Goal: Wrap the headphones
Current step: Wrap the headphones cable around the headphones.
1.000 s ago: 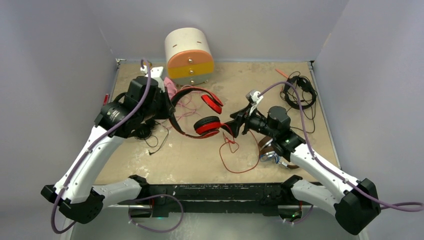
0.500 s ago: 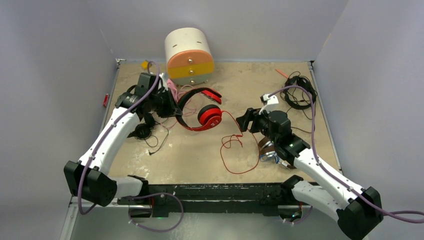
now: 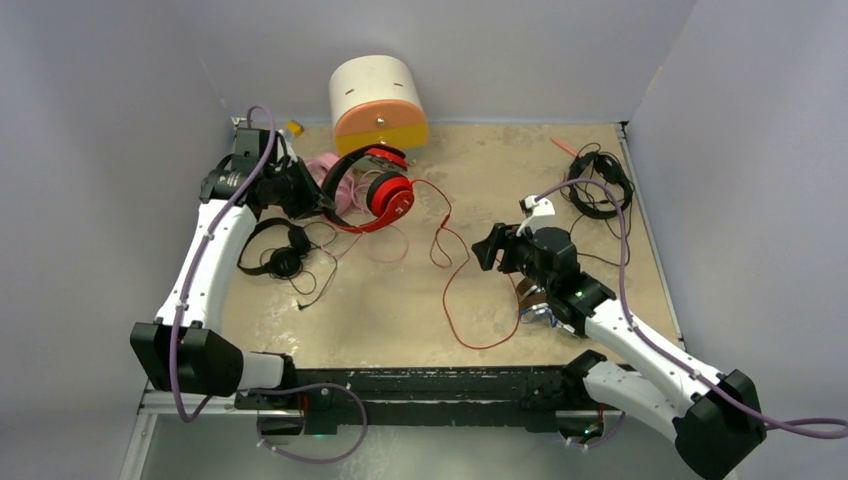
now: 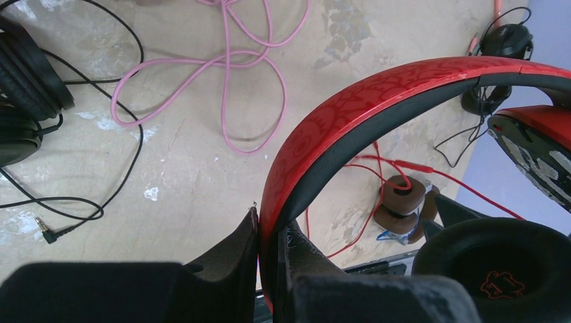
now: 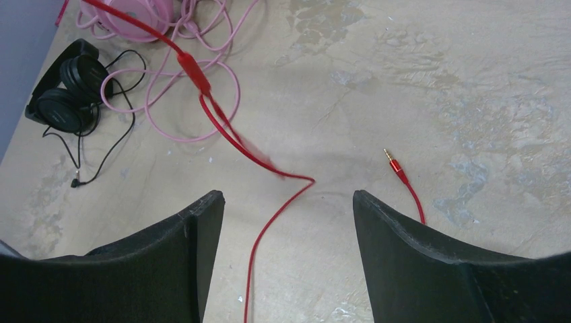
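Ok, left gripper [image 4: 271, 235] is clamping shut on the glossy red patterned headband of the red over-ear headphones [image 3: 375, 190], fingers pinching the band edge-on. The headphones are held up in the air above the left-centre of the tan scuffed table [image 3: 400, 310], just in front of the round white-orange-yellow drawer box [image 3: 378, 100], with one black-padded ear cup showing at the right of the left wrist view. The pink headphones [image 3: 322, 166] are lying right beside them, their pink cable looping loose on the table. The small black headphones [image 3: 280, 250] are lying nearer the base of the left arm.

The right gripper [image 5: 286, 198] is holding its jaws wide apart with nothing between them (no contact that I can see). The thin red cable [image 5: 193, 69] is running across the table below the gap, and its red jack plug [image 5: 394, 163] is lying free beyond the right finger. The brown headphones with silver hinges [image 3: 535, 300] are sitting under the right arm. A second black pair [image 3: 598, 185] is lying at the far right, well apart.
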`<state>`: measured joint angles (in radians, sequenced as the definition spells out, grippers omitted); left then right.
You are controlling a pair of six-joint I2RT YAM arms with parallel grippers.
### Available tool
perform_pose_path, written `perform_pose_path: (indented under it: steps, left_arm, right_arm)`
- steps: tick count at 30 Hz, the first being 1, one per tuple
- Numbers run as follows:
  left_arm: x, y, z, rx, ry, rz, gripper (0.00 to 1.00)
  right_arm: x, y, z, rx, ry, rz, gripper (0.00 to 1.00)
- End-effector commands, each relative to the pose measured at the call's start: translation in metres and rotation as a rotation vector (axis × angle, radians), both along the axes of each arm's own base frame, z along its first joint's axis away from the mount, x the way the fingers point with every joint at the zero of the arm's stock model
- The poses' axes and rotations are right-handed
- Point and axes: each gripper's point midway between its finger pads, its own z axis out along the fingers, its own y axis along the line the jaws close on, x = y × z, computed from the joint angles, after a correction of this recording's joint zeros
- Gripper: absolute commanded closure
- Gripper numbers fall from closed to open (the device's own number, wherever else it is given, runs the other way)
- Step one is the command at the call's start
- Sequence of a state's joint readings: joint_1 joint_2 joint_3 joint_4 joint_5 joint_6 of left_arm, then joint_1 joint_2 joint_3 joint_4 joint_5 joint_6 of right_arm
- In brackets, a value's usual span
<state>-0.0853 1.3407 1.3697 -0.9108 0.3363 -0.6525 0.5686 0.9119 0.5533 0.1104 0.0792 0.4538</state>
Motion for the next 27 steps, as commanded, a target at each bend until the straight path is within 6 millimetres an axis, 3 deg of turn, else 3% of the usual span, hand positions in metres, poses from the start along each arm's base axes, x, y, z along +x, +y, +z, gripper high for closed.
perform_pose_path:
  steps: [1, 9, 18, 20, 25, 27]
  left_arm:
    - [0.003, -0.007, 0.040, -0.069, -0.089, -0.005, 1.00]
    - [-0.007, -0.006, 0.055, -0.077, -0.128, 0.011, 1.00]
    - [-0.013, -0.009, 0.069, -0.097, -0.139, -0.005, 1.00]
    - [-0.015, -0.010, 0.071, -0.102, -0.141, -0.007, 1.00]
    - [-0.012, -0.016, 0.076, -0.137, -0.132, -0.017, 1.00]
    - [-0.009, -0.019, 0.078, -0.158, -0.122, -0.019, 1.00]
  right_arm:
    - [0.001, 0.010, 0.013, 0.048, -0.035, 0.037, 0.27]
    - [0.002, 0.040, 0.042, 0.046, -0.173, 0.240, 0.26]
    - [0.025, 0.065, 0.041, 0.041, -0.177, 0.309, 0.26]
    - [0.030, 0.071, 0.040, 0.040, -0.173, 0.318, 0.32]
    - [0.030, 0.089, 0.027, 0.056, -0.107, 0.401, 0.72]
    - [0.025, 0.095, 0.019, 0.071, -0.082, 0.436, 0.75]
